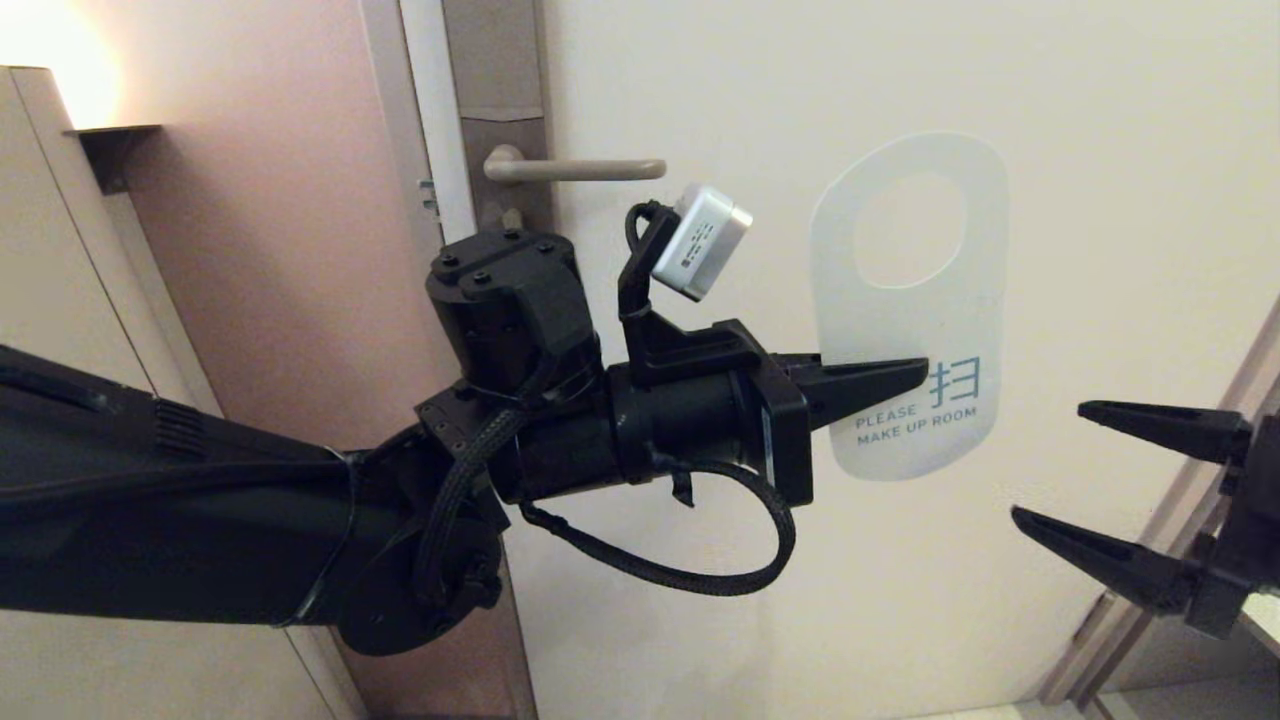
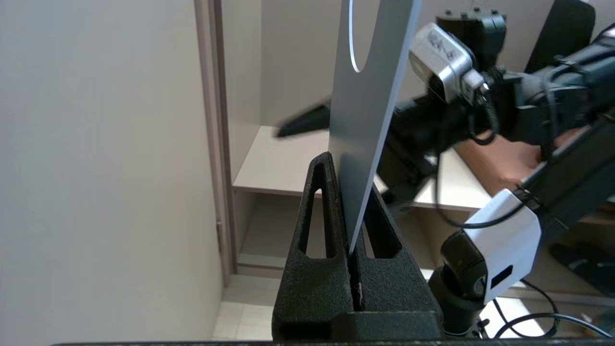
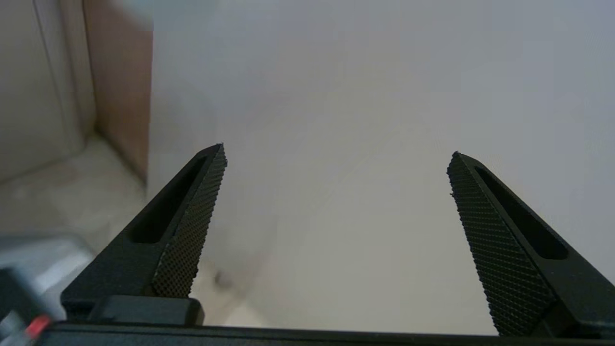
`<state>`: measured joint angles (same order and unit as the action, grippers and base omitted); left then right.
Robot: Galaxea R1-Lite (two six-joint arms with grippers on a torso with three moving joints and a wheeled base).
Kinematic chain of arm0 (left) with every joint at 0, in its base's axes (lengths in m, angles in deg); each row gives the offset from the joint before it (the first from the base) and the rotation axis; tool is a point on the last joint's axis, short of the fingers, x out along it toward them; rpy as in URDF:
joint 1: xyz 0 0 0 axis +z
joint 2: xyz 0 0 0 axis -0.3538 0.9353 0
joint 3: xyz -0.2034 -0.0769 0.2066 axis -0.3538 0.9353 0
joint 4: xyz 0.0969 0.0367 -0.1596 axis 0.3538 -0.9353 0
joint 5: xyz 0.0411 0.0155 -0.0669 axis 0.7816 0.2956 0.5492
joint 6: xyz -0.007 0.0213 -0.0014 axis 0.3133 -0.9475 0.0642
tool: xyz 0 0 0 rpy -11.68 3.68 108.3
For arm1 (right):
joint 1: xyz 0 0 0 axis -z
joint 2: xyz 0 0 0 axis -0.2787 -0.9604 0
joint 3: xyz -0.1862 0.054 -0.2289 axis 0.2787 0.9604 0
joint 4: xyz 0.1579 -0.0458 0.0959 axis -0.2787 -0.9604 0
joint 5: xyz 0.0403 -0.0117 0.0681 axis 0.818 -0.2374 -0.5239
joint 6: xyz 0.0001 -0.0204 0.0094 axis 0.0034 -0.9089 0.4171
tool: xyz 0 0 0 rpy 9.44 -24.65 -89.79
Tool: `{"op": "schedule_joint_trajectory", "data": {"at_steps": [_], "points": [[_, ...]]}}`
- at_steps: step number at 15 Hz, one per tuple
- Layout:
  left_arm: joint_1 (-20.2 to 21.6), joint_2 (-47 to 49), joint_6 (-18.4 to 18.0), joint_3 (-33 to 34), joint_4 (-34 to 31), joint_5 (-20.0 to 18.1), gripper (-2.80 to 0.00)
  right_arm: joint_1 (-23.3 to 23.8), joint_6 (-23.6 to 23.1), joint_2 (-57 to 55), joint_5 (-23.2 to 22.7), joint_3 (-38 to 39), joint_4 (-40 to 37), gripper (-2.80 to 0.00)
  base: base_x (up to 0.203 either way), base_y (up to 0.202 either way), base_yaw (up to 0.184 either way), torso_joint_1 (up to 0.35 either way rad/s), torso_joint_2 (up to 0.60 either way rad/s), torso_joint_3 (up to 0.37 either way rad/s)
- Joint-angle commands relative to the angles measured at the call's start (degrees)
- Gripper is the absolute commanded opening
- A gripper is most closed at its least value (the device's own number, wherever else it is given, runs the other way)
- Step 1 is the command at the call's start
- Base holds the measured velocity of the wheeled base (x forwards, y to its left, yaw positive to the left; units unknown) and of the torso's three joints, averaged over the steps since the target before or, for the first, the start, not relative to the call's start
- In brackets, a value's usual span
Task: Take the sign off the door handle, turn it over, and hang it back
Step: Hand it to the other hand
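The sign (image 1: 905, 310) is off the door handle (image 1: 575, 169) and held upright in front of the door, to the right of the handle. Its white side with teal "PLEASE MAKE UP ROOM" faces me. My left gripper (image 1: 915, 372) is shut on the sign's lower left edge. In the left wrist view the card (image 2: 367, 105) stands edge-on, pinched between the two black fingers (image 2: 317, 192), gripper (image 2: 353, 178). My right gripper (image 1: 1050, 465) is open and empty, lower right of the sign, apart from it; in the right wrist view (image 3: 336, 151) it faces the plain door.
The cream door (image 1: 1100, 150) fills the background. The tall brown-grey handle plate (image 1: 500, 100) and the door frame stand at its left edge. My left arm (image 1: 250, 500) crosses below the handle. A wall lamp glows at the top left (image 1: 60, 60).
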<state>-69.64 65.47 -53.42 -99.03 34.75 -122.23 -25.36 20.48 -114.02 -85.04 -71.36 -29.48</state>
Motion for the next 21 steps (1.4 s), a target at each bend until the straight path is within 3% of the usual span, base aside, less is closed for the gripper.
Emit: {"op": "schedule_joint_trajectory", "data": {"at_steps": [1, 4, 9, 15, 21], "points": [[0.0, 0.2, 0.2, 0.1, 0.3, -0.2, -2.80, -2.0, 0.0, -5.5, -0.2, 0.0, 5.6, 0.00, 0.000, 0.000, 0.000, 0.000, 0.00, 0.000], [0.0, 1.1, 0.2, 0.2, 0.4, -0.2, -2.80, -6.8, 1.5, -8.2, -0.1, -0.1, 13.1, 0.00, 0.000, 0.000, 0.000, 0.000, 0.00, 0.000], [-1.9, 3.5, 1.6, 0.1, 4.1, -0.2, -2.80, -11.2, 6.7, -7.2, 0.0, 0.0, 17.4, 0.00, 0.000, 0.000, 0.000, 0.000, 0.00, 0.000], [-2.0, 3.3, 1.8, 1.9, 5.2, -0.6, -2.80, -11.9, 10.3, -3.8, 0.0, 2.9, 17.5, 0.00, 0.000, 0.000, 0.000, 0.000, 0.00, 0.000], [1.1, 2.3, 0.9, 5.6, 5.2, -9.3, -2.80, -11.9, 12.7, -0.1, -0.1, 9.7, 17.5, 0.00, 0.000, 0.000, 0.000, 0.000, 0.00, 0.000]]}}
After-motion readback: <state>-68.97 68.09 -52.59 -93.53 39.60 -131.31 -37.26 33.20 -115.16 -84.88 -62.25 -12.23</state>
